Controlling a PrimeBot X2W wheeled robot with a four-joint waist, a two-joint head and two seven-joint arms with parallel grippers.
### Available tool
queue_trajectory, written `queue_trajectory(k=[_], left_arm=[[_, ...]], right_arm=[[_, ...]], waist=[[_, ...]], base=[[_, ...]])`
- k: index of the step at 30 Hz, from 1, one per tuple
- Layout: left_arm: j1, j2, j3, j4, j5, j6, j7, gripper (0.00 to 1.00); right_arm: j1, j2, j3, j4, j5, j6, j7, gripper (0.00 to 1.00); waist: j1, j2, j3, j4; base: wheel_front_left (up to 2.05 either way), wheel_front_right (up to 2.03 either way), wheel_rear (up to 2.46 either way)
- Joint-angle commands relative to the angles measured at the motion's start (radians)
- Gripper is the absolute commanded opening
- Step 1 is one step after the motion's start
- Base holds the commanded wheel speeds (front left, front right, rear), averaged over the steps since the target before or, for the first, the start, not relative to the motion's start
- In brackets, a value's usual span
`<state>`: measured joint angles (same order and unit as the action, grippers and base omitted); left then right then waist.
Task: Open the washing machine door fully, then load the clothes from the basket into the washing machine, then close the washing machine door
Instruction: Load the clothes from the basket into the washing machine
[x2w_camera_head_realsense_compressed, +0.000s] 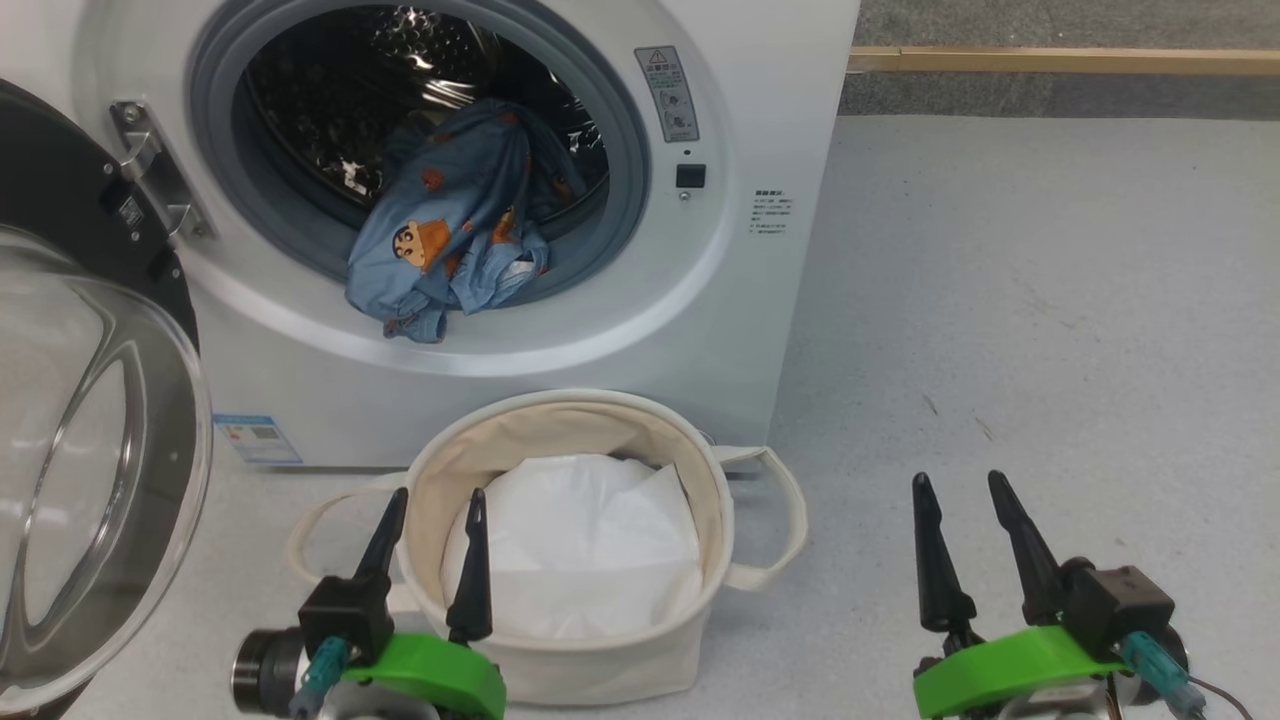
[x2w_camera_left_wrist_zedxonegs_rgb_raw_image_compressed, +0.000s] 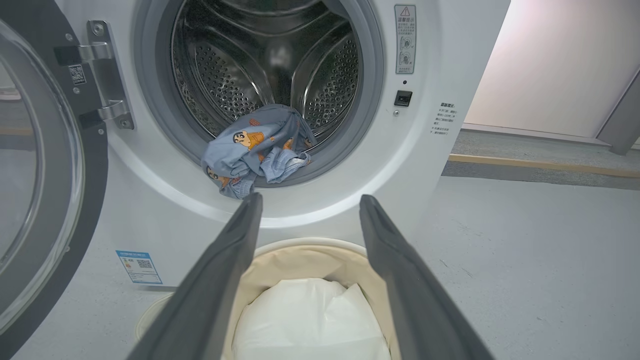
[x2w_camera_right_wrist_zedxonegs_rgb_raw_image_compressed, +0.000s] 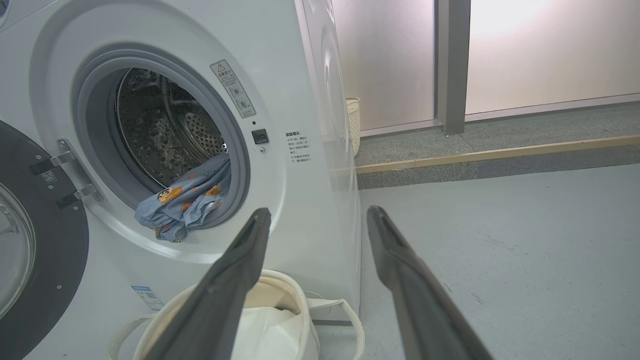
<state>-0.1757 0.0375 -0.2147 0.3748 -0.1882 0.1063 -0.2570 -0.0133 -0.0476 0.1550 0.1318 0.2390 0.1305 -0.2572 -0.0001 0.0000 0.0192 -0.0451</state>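
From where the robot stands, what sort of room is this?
Probably a laundry area, maybe a test room: a white front-loading washing machine with clothes at its drum mouth, a canvas basket before it, bare grey floor.

Bright, even light; soft shadows; glare on the washing machine door (x2w_camera_head_realsense_compressed: 90, 450).

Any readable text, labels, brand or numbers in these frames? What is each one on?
None fully legible.
On washer front, warning label: triangle sign; characters too small.
Beside it, printed block: blurred.
Low on washer, blue sticker: QR code; text too small.
On door rim, QR tag: no words legible.
On clothes: cartoon print, no words.
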Motion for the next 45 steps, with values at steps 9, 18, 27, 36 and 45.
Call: queue_trajectory(k=[9,18,27,36,45], left_arm=[[-0.034,0.013,0.025,0.04,0.004,0.012,-0.005,1.0],[-0.2,0.017,0.054,0.126,0.056,-0.01,-0.005,1.0],[-0.479,0.084,0.076,0.255,0.128,-0.023,-0.005,1.0],[-0.78,0.153,0.071,0.4,0.175,-0.018,-0.005,1.0],[-0.958,0.211,0.049,0.625,0.224,0.04,-0.005,1.0]], right_arm=[[-0.021,-0.003,0.036,-0.033,0.005,0.0,-0.005,1.0],[-0.088,-0.003,0.034,-0.065,0.001,0.0,-0.005,1.0],[-0.195,-0.003,0.061,-0.096,0.024,0.0,-0.005,1.0],[-0.269,-0.003,0.073,-0.111,0.053,0.0,-0.005,1.0],[-0.289,-0.003,0.084,-0.109,0.077,0.0,-0.005,1.0]], waist=[[0.0001,0.0,0.02,-0.023],[0.0001,0.0,0.207,-0.056],[0.0001,0.0,0.393,-0.099],[0.0001,0.0,0.528,-0.143],[0.0001,0.0,0.551,-0.169]], base=[[0.0,0.0,0.0],[0.0,0.0,0.0],[0.0,0.0,0.0],[0.0,0.0,0.0],[0.0,0.0,0.0]])
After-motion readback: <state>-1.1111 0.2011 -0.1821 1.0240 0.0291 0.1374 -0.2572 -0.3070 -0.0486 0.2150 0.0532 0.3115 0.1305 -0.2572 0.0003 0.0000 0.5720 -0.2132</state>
